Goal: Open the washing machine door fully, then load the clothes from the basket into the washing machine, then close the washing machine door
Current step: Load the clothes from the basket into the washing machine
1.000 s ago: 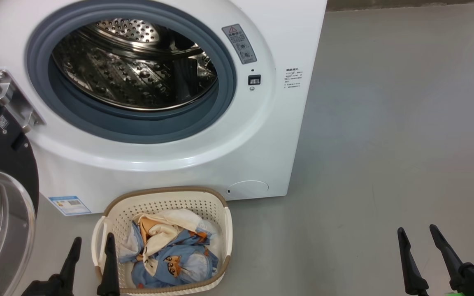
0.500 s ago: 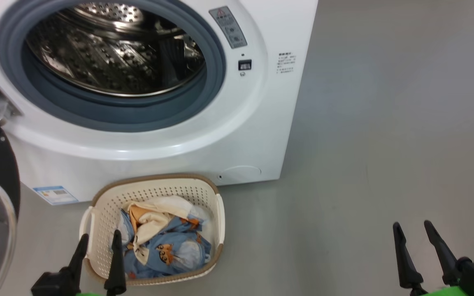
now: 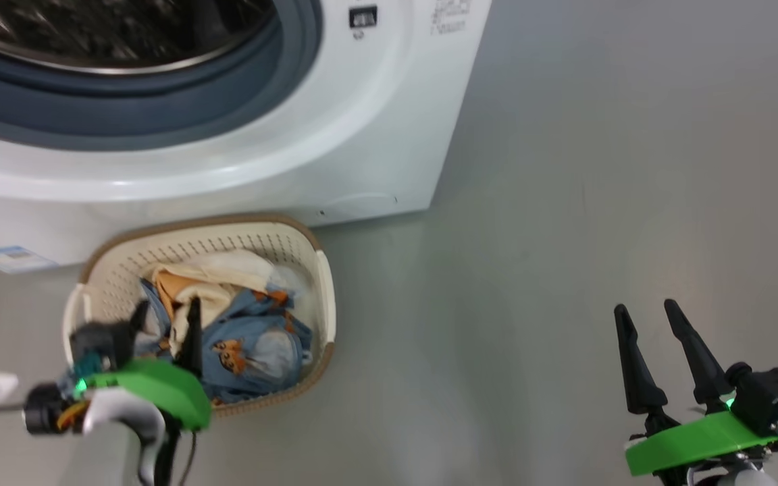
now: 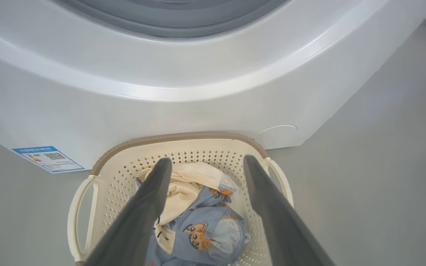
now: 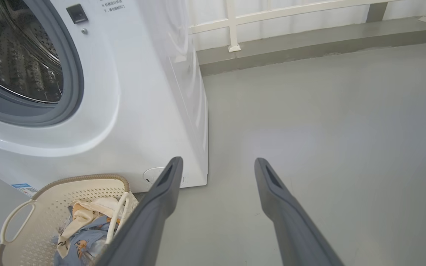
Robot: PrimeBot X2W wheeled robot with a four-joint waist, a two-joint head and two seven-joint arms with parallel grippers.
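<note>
The cream basket (image 3: 325,297) with its brown rim stands on the floor against the front of the white washing machine (image 3: 335,142). Light-blue printed and cream clothes (image 3: 247,344) lie bunched inside it. My left gripper (image 3: 166,314) is open above the basket's left part, fingers spread over the clothes (image 4: 202,221) in the left wrist view, nothing between them. My right gripper (image 3: 645,317) is open over bare floor at the lower right. The drum opening (image 5: 17,66) with its grey gasket shows uncovered. The washing machine door is out of view.
Grey floor (image 3: 598,169) stretches to the right of the machine. A blue label (image 4: 48,159) sits on the machine's lower left corner. A low grey ledge with a white railing (image 5: 290,22) runs behind the machine in the right wrist view.
The head camera has tilted down and turned right, so the machine slid up and the door left the picture. My left gripper has moved forward over the basket; the right gripper dropped slightly.
</note>
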